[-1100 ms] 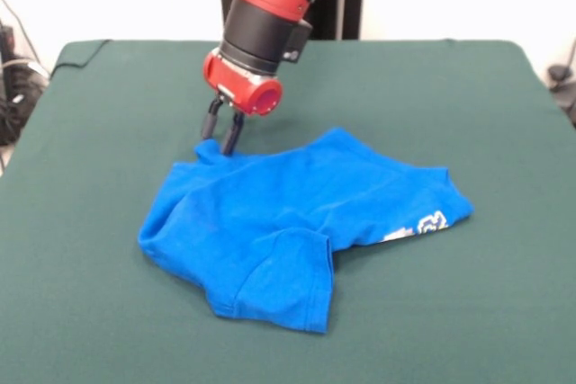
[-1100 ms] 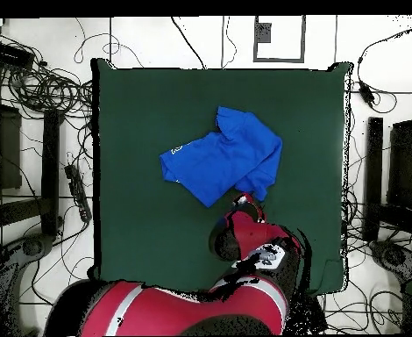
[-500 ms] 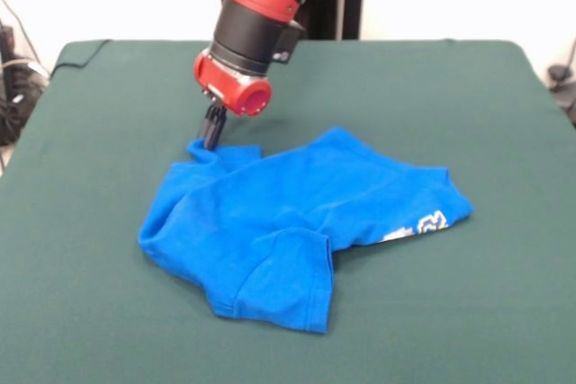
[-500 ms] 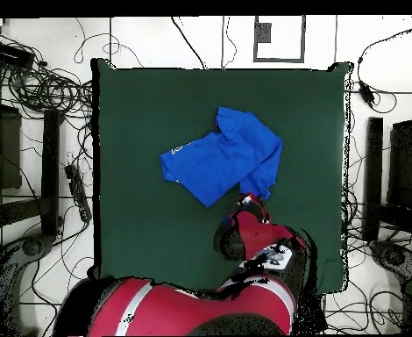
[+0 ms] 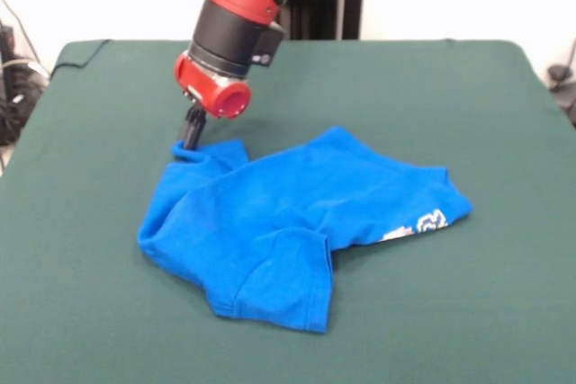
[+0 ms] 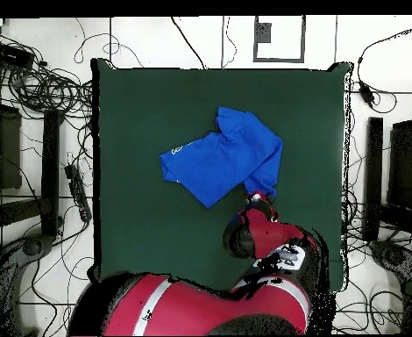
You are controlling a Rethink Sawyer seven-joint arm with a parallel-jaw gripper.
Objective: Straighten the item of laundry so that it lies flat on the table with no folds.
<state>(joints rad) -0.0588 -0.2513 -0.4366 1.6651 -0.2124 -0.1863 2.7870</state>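
gripper (image 5: 190, 135) pinched shut on a bunched corner of the blue t-shirt (image 5: 288, 222), which lies crumpled and folded near mid table (image 5: 450, 96).

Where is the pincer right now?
In the front view the pincer is left of centre, shut on the far-left corner of the blue T-shirt, low over the green table.

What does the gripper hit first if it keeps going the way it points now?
The gripper points down, shut on a corner of the blue T-shirt. Going on, it would press that pinched cloth into the green table right below; how much gap remains is unclear.
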